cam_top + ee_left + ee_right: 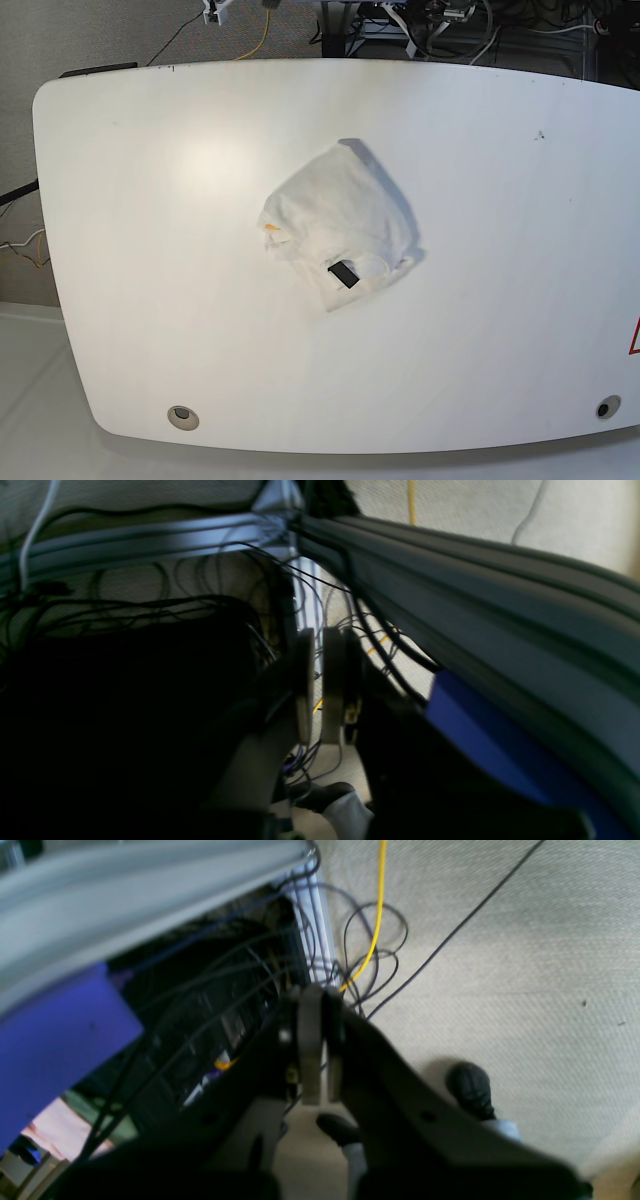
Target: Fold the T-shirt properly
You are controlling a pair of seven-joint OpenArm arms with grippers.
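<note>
The white T-shirt point(340, 225) lies crumpled in a loose heap at the middle of the white table point(130, 250). Its small black neck label point(343, 272) shows at the near edge, and a bit of orange print point(271, 229) peeks out at its left. The printed words are hidden. Only parts of both arms show at the top edge of the base view. My left gripper point(318, 645) is empty, its pads together with only a thin slit, hanging off the table over the carpet floor and cables. My right gripper point(322, 1000) is likewise shut and empty over the floor.
Tangled black cables point(370, 630) and a yellow cable point(372, 930) lie on the beige carpet point(525, 965). A grey table edge point(475, 605) and a blue panel point(55, 1040) are close to the wrists. Two round grommets point(182, 415) point(603, 407) sit near the table's front edge.
</note>
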